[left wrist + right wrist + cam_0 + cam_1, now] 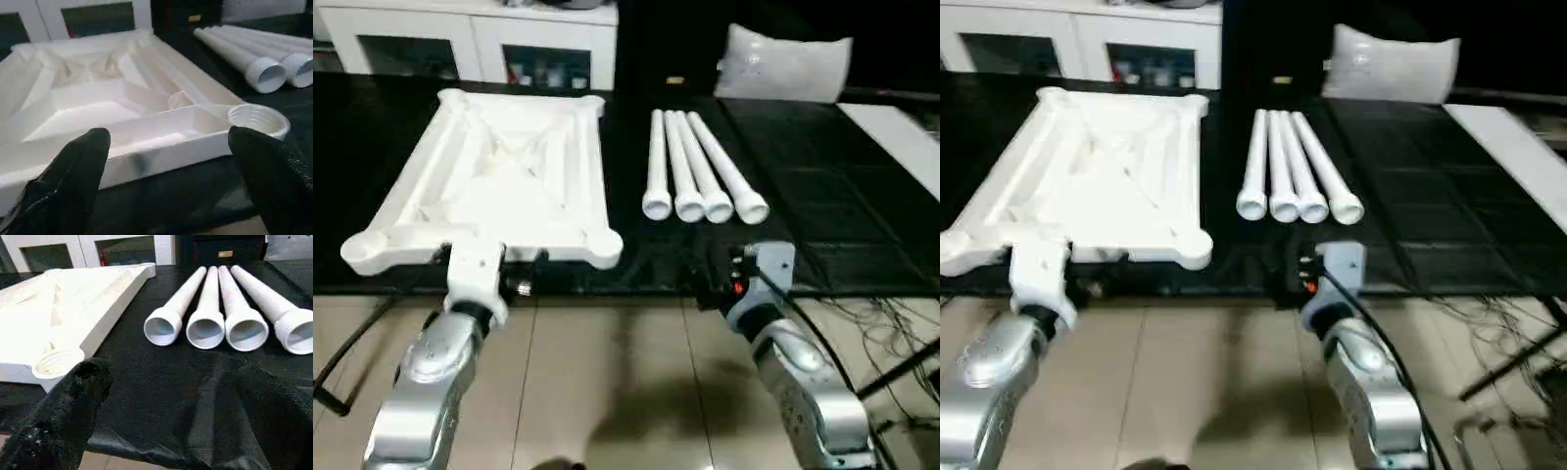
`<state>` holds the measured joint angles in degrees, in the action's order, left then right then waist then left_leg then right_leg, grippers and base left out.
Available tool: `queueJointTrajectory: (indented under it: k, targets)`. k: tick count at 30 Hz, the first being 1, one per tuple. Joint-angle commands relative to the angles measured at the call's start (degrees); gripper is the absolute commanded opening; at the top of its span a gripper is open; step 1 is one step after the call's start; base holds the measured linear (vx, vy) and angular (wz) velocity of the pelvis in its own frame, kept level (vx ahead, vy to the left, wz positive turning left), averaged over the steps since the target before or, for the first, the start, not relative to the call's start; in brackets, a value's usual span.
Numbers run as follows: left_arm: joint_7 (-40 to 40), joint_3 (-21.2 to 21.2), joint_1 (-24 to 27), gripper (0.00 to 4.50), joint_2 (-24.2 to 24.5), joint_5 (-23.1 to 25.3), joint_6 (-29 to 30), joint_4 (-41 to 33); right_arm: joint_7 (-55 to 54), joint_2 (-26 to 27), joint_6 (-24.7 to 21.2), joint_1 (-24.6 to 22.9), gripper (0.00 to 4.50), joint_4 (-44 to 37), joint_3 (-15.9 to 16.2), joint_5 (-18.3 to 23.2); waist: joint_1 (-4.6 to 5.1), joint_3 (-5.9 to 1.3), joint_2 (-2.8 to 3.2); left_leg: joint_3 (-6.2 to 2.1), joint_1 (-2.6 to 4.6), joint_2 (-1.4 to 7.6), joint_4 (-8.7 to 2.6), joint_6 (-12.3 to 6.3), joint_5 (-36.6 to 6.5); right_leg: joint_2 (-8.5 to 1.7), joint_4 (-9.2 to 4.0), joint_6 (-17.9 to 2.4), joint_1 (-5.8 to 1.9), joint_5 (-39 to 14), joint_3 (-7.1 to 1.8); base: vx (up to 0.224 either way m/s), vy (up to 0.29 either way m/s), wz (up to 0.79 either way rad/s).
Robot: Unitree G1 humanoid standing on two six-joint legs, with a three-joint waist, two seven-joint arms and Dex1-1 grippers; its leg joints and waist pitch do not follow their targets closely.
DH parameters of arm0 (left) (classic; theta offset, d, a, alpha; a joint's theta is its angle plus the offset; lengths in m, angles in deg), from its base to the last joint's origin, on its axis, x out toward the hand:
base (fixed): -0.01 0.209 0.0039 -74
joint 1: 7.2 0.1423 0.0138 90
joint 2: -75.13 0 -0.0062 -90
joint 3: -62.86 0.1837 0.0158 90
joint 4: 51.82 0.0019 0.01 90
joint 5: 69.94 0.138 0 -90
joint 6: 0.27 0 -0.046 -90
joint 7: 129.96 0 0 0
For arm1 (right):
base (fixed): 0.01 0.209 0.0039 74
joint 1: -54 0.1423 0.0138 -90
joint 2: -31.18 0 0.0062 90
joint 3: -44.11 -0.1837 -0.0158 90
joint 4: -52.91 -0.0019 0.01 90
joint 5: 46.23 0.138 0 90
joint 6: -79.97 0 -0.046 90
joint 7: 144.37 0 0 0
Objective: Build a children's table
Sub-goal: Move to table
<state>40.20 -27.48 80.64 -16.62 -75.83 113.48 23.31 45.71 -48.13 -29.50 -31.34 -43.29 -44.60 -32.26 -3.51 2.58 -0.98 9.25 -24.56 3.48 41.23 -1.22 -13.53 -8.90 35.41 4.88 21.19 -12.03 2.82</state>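
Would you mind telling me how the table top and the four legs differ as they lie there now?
The table top is one broad, flat rectangle lying upside down, ribs and corner sockets facing up; the legs are four slim round tubes lying side by side. The table top sits ahead of the left gripper, the legs ahead of the right gripper. Both are white plastic on the black surface, still unjoined.

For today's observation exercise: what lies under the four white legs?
The four legs lie side by side on a black cloth. Whatever the cloth covers underneath is hidden.
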Motion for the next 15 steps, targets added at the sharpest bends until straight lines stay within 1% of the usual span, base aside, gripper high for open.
queueJointTrajectory:
  k: [1, 2, 3, 4, 5, 6, 7, 8, 9, 10, 11, 12, 13, 14, 15]
  targets:
    - [-0.5, 0.1, -0.7, 4.42, 0.0, 0.0, 0.2, 0.7, -0.1, 0.7, 0.1, 0.8, 4.5, 0.7, -0.6, 0.6, 1.47, -0.91, 0.0, -8.63, -0.02, 5.93, 2.01, 8.19, -5.2, -11.59, -10.61, -11.9, -2.05, -42.9, -1.01, -0.037, 0.181, -0.54]
    - [-0.5, 0.2, -0.9, 4.42, 0.0, -0.1, 0.3, 0.9, -0.3, 0.8, 0.1, 0.9, 4.5, 1.0, -0.6, 0.4, 1.56, -0.79, 0.79, -8.34, 2.89, 6.25, -0.89, 7.51, -10.8, -8.69, -10.13, -12.6, -1.02, -45.2, 0.67, -0.079, 0.21, -0.36]
    - [-0.7, 0.5, -1.5, 4.42, -0.4, -0.1, 0.4, 1.2, -0.7, 0.9, 0.0, 1.2, 4.5, 1.4, -0.9, 0.1, 2.21, -1.23, 2.81, -9.2, 3.87, 6.82, -6.02, 6.97, -21.3, -3.36, -6.6, -11.9, -0.91, -40.2, 2.1, -0.079, 0.21, -0.36]
    - [-0.7, 0.8, -1.8, 4.42, -0.7, -0.2, 0.5, 1.3, -0.8, 1.0, 0.0, 1.5, 4.5, 1.7, -0.9, 0.1, 4.55, -1.1, 5.19, -11.31, 2.87, 5.84, -14.08, 9.94, -43.9, 3.6, 1.84, -7.7, -1.06, -22.8, 3.96, -0.115, 0.22, -0.05]
    - [-0.7, 1.1, -2.3, 4.42, -1.2, -0.4, 0.5, 1.5, -0.9, 1.3, 0.1, 2.0, 4.5, 2.1, -1.0, 0.0, 4.92, -1.5, 5.9, -12.15, 4.86, 5.33, -14.69, 9.74, -40.8, 5.03, 4.92, -6.3, 0.3, -6.1, 3.54, -0.074, 0.159, -0.11]
    - [-0.7, 1.1, -2.3, 4.42, -1.2, -0.4, 0.5, 1.5, -0.9, 1.3, 0.1, 2.0, 4.5, 2.1, -1.0, 0.0, 5.31, -0.73, 5.9, -11.47, 4.88, 5.16, -14.93, 8.15, -35.5, 4.6, 4.41, -5.7, 0.46, -2.5, 3.88, -0.074, 0.159, -0.11]
    - [-0.7, 1.3, -2.6, 4.42, -1.6, -0.5, 0.4, 1.8, -1.1, 1.5, 0.2, 2.5, 4.5, 2.6, -0.9, -0.2, 5.52, -0.97, 5.56, -11.36, 5.51, 4.93, -14.65, 7.17, -33.3, 4.5, 3.62, -5.9, 0.0, -1.5, 4.0, -0.049, 0.118, -0.14]
    - [-0.9, 1.6, -2.8, 4.42, -1.8, -0.5, 0.4, 2.1, -1.3, 1.7, 0.2, 3.1, 4.5, 3.1, -0.8, -0.4, 5.37, -1.27, 3.89, -11.38, 5.84, 4.78, -15.03, 6.24, -31.3, 2.82, 1.26, -5.8, -0.8, -2.3, 2.75, -0.047, 0.088, -0.26]
    - [-0.9, 1.7, -2.8, 4.42, -1.8, -0.5, 0.4, 2.2, -1.3, 1.7, 0.2, 3.2, 4.5, 3.2, -0.7, -0.4, 5.23, -2.21, 2.35, -11.45, 5.32, 4.68, -14.01, 5.13, -28.4, 0.47, -0.79, -5.0, -2.15, -3.4, 0.63, -0.047, 0.088, -0.26]
    - [-0.6, 1.5, -3.3, 4.42, -2.0, -0.3, -0.1, 2.6, -1.5, 2.1, 0.1, 4.5, 4.5, 4.3, -0.9, -0.4, 2.61, -2.86, -0.83, -8.85, 1.55, 5.38, -0.29, 3.8, -12.4, -15.03, -9.61, -10.6, -4.43, -15.5, -9.2, -0.045, 0.054, -0.17]
    - [-0.1, 1.2, -3.7, 4.42, -2.2, -0.2, 0.0, 2.9, -1.6, 2.2, 0.0, 5.2, 4.5, 5.0, -1.0, -0.5, 2.41, -2.91, 0.32, -9.73, 1.35, 5.64, 1.07, 4.59, -6.0, -14.91, -9.03, -12.3, -4.64, -16.5, -7.94, -0.024, 0.052, -0.24]
    - [0.5, 0.9, -4.2, 4.42, -2.3, 0.0, 0.3, 3.4, -1.6, 2.3, 0.0, 5.9, 4.5, 5.7, -1.1, -0.6, 1.99, -1.78, 0.2, -8.78, 0.05, 5.28, -1.15, 5.86, -1.1, -9.63, -8.47, -16.2, -5.13, -19.7, -4.21, -0.024, 0.052, -0.24]
    - [0.5, 0.8, -4.5, 4.42, -2.3, 0.1, -0.2, 3.8, -1.6, 2.3, 0.0, 6.4, 4.5, 6.3, -1.0, -0.9, 1.32, -2.24, 1.18, -8.2, 0.52, 5.66, -4.17, 5.76, 0.6, -6.24, -7.38, -18.5, -4.95, -18.2, -2.55, -0.003, 0.058, -0.24]
    - [0.4, 0.8, -4.5, 4.42, -2.3, 0.0, -0.3, 3.8, -1.5, 2.2, 0.0, 6.5, 4.5, 6.3, -1.0, -1.0, 1.48, -2.38, 2.93, -7.13, 2.86, 6.66, -9.39, 4.37, 1.3, 0.61, -5.02, -18.7, -3.06, -14.1, -0.07, -0.015, 0.086, 0.19]
    - [0.2, 0.5, -4.8, 4.42, -2.4, -0.4, -0.4, 4.0, -1.2, 2.0, 0.2, 7.1, 4.5, 6.6, -0.9, -1.2, 3.48, -3.4, 4.1, -8.43, 5.68, 9.79, -10.48, 3.79, -1.7, 4.45, -0.86, -15.2, -0.37, -4.7, 0.3, -0.015, 0.086, 0.19]
